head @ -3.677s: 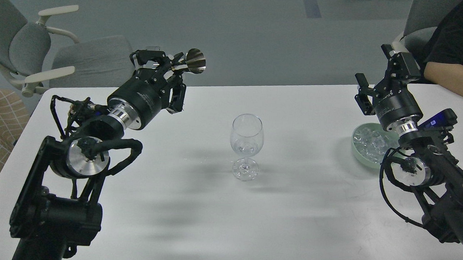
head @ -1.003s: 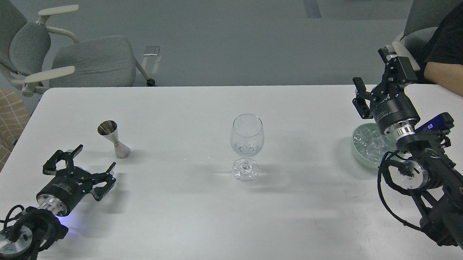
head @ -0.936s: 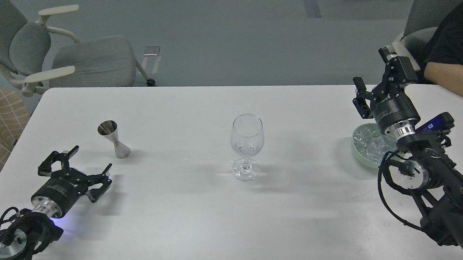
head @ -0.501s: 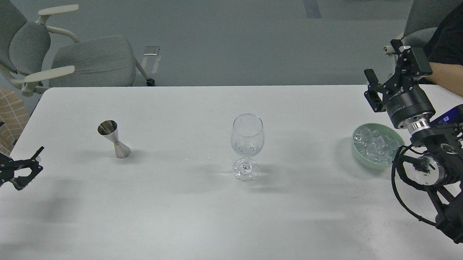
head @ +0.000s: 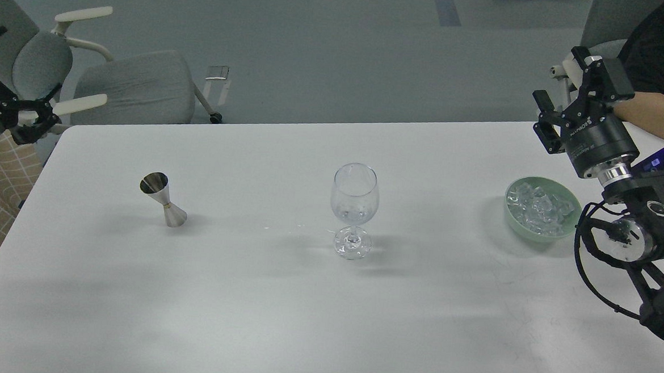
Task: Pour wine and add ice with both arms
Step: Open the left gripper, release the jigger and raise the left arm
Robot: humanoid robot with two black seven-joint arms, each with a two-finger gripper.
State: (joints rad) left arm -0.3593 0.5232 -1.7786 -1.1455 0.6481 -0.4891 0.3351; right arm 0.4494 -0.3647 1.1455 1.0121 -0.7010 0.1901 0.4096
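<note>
Wine point(head: 354, 213) shows only as a faint shallow pool in the bowl of the stemmed glass point(head: 354, 194), which stands upright at the centre of the worktop point(head: 280, 309). The metal jigger point(head: 163, 199) stands upright, unheld, at nine o'clock from the glass and well apart from it. On that evidence the pouring step is judged complete and the ice step is in hand.

Ice point(head: 537, 206) lies heaped in the green bowl point(head: 541, 230) at three o'clock from the glass, well apart from it. No cube can be made out in the glass, though clear ice in clear liquid would be hard to tell.

Right tool point(head: 566, 99) hangs above the far edge of the worktop, at twelve o'clock from the bowl and clear of it. Its fingers stand apart and hold nothing. The wrist tilts the tool up and away from the robot, with the arm running back to the right edge of the view.

Left tool point(head: 15, 104) sits at the far left edge, off the worktop, over a chair point(head: 127, 85). Its fingers are spread and empty; most of that arm is out of view.

Next move, as judged: the right tool must tip downward, descend into the bowl, close on a single cube, then carry it toward nine o'clock to the glass rim. The cubes look slick and closely packed; slipping is the main hazard, and striking the thin glass is a second one.
</note>
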